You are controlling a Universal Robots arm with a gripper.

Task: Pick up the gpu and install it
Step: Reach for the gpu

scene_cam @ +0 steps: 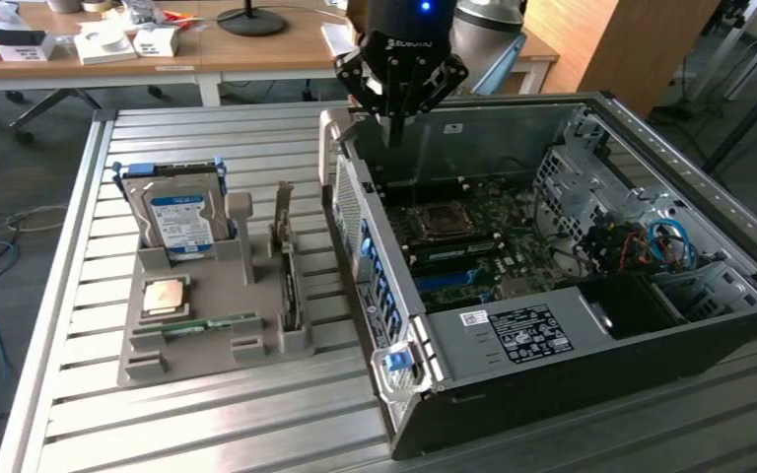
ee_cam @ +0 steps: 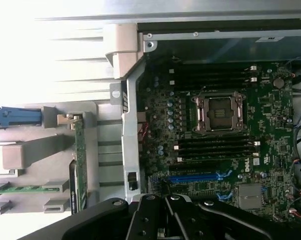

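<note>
Gripper [scene_cam: 393, 126] at upper centre, jaws fully closed and empty, over open computer case [scene_cam: 694, 192]; gpu [scene_cam: 288, 266] upright in grey holder [scene_cam: 155, 365], centre left.

The gripper [scene_cam: 396, 136] is matte black: a broad, blocky body that narrows through angular linked bars to slim jaws. A small blue light [scene_cam: 421, 7] glows near its top. A short line of white lettering [scene_cam: 414, 44] crosses its front, too small to read. Behind it, the arm [scene_cam: 491, 18] is rounded and silver-grey. In the wrist view the black links [ee_cam: 105, 220] are smooth, flat-sided bars with a slight sheen, each hinged on a round silver pin [ee_cam: 117, 202].
</note>
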